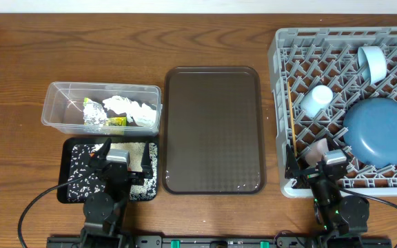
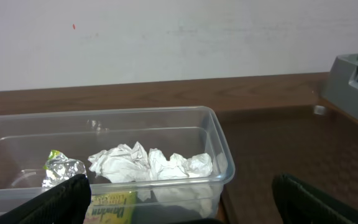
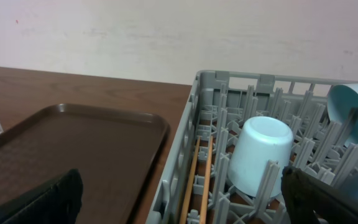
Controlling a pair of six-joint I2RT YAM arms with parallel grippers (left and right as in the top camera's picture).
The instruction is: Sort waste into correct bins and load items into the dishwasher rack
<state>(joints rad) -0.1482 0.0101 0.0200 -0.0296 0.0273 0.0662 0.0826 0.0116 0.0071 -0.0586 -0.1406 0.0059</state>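
Look to the left edge of the worktop for the clear plastic rectangular tub [image 1: 55, 96], holding the crumpled white paper napkins [image 1: 126, 107] and the crumpled silver foil wrapper [image 1: 95, 118] with its yellow-green label. Find the shallow black rectangular tray [image 1: 71, 198] just nearer, at the near left corner, strewn with white rice-like bits [image 1: 81, 169]; cannot make out the carrot piece. See the left gripper [image 1: 124, 160] poised over that tray, fingers spread wide and holding nothing. Pass over the brown rectangular serving tray [image 1: 212, 131] in the middle.

Along the right edge, note the large square grey plastic dishwasher rack [image 1: 322, 33], carrying the large round blue plate [image 1: 380, 131], the light blue cup [image 1: 372, 62] tipped on its side toward the far right corner, a small white cup [image 1: 317, 100] set mouth down, the pale pink cup [image 1: 314, 150] on the near side, and the wooden chopsticks [image 1: 291, 120] laid along the left wall. See the right gripper [image 1: 317, 169] at the rack's near left corner, likewise spread apart and empty.

Judge the sorting and loading close to done. For any correction, expect the napkins soft and almost weightless: pinch a raised fold. Expect the foil light and crushable. Treat the plate as heavy, smooth and breakable: grip the rim squarely. Pinch a cup across its wall at the lip. Take the thin, stiff chopsticks together at mid-length, minding their tendency to roll
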